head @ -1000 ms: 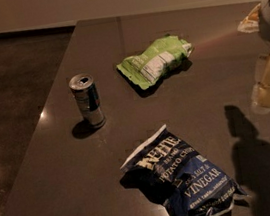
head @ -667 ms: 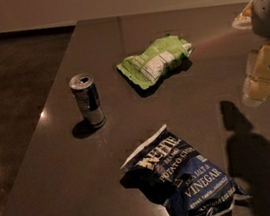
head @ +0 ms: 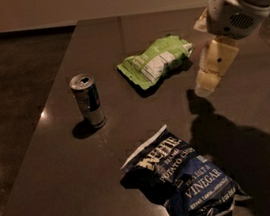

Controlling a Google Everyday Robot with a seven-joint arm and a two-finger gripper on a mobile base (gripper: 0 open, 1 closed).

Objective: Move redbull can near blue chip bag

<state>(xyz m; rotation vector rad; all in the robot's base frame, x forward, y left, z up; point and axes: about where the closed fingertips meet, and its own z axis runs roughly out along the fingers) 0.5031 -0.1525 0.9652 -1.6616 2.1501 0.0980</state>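
The redbull can [head: 88, 101] stands upright on the dark table [head: 61, 191], left of the middle. The blue chip bag [head: 184, 181] lies crinkled at the table's front, right of the can and a clear gap away from it. My gripper [head: 205, 85] hangs above the table on the right, beside the right end of a green bag, far from the can. It holds nothing that I can see. Its shadow falls on the table just below it.
A smaller light green chip bag [head: 155, 60] lies behind the middle of the table. The table's left edge runs close to the can, with dark floor [head: 10, 88] beyond it. My white arm [head: 238, 3] reaches in from the top right.
My gripper and arm have moved left and further into view, closer to the green bag. The can and both bags have not moved.
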